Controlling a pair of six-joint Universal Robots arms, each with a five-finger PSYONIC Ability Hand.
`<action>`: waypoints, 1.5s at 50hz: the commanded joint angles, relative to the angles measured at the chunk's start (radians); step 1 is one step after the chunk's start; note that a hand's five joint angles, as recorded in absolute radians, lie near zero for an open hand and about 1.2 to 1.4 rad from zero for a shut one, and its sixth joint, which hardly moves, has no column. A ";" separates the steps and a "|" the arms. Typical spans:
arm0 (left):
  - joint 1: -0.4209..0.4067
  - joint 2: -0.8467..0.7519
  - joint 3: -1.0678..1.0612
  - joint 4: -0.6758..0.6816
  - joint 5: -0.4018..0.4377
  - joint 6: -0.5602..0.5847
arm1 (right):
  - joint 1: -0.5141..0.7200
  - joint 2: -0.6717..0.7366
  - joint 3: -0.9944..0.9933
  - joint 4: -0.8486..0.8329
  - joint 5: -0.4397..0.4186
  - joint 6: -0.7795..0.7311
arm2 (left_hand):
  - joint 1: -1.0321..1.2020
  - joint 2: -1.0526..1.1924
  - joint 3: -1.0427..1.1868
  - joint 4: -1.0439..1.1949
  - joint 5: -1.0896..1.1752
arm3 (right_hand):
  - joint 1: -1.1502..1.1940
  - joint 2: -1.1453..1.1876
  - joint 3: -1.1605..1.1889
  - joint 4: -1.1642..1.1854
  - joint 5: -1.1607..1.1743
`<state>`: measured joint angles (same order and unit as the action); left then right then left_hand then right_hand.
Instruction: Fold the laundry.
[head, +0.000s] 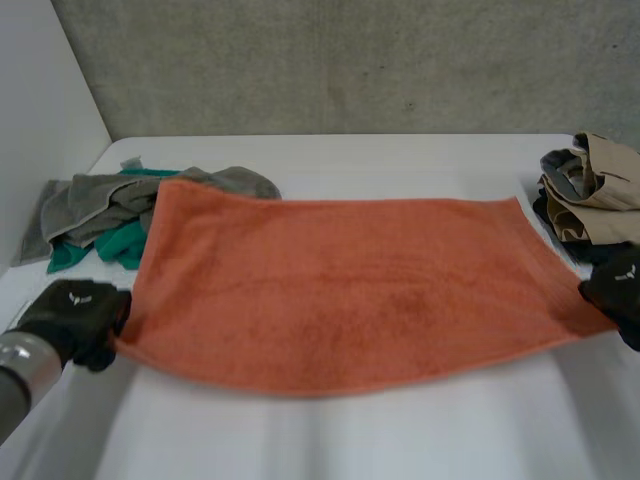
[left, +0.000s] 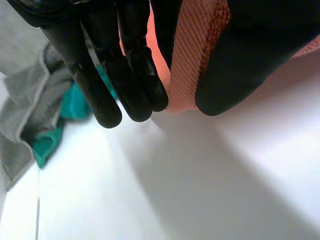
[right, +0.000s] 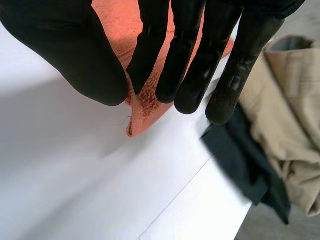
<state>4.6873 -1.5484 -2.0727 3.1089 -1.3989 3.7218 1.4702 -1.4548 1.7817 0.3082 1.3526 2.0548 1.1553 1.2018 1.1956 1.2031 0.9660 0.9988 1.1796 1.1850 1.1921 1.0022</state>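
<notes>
An orange towel lies spread across the white table, long side running left to right. My left hand pinches its near left corner; the left wrist view has the towel's hem caught between the thumb and the fingers. At the opposite end my right hand pinches the near right corner. In the right wrist view that corner pokes out from between the thumb and the fingers.
A heap of grey and teal clothes lies at the back left, touching the towel's far left corner. Beige and dark garments are piled at the right edge, close behind my right hand. A white wall borders the table on the left.
</notes>
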 joint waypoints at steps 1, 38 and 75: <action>0.017 0.073 -0.052 -0.081 0.014 0.136 | -0.011 -0.027 0.021 0.065 0.003 -0.076 | 0.241 0.194 0.201 0.193 0.256 | 0.397 0.217 0.211 0.204 0.220; -0.213 -0.794 0.805 0.547 -0.224 0.041 | 0.259 0.759 -0.717 -0.776 0.097 -0.004 | 0.241 0.194 0.201 0.193 0.256 | 0.397 0.217 0.211 0.204 0.220; -0.308 -0.400 0.418 0.596 -0.219 -0.098 | 0.133 0.338 -0.374 -0.333 -0.081 0.509 | -0.981 -1.027 -1.021 -1.029 -0.966 | -0.700 -0.881 -0.886 -0.893 -0.878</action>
<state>4.3795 -2.0630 -1.5036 3.7006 -1.6313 3.7391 1.6979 -1.0685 1.3228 -0.2623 1.3822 2.5622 0.1936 0.2077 0.2138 0.2051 0.0514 0.2018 0.2240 0.2154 0.2397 0.0669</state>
